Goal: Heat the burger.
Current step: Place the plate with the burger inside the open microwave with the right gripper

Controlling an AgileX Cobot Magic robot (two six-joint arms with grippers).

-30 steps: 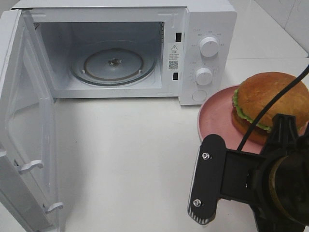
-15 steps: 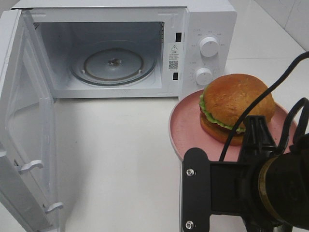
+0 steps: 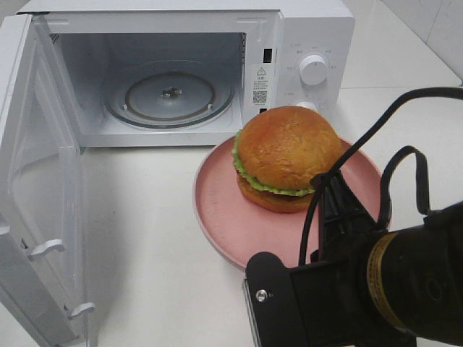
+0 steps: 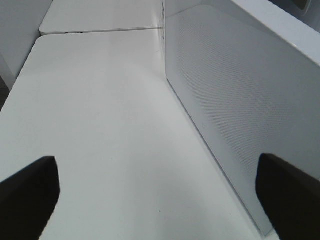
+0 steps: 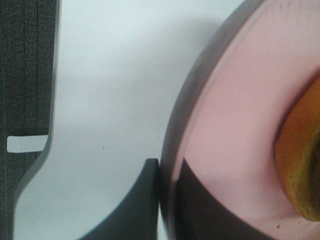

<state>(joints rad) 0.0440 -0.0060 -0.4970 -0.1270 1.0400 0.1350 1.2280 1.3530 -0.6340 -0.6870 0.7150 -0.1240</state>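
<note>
White counter (image 3: 159,217): right gripper (image 5: 167,200) clamps pink plate (image 3: 224,210) bearing burger (image 3: 288,155); left gripper (image 4: 159,192) spread wide.

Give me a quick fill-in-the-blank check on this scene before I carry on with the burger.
1. The burger sits on a ___ plate.
2. The microwave's door stands ___.
3. The right gripper is shut on the plate's ___.
Missing words: pink; open; rim.
</note>
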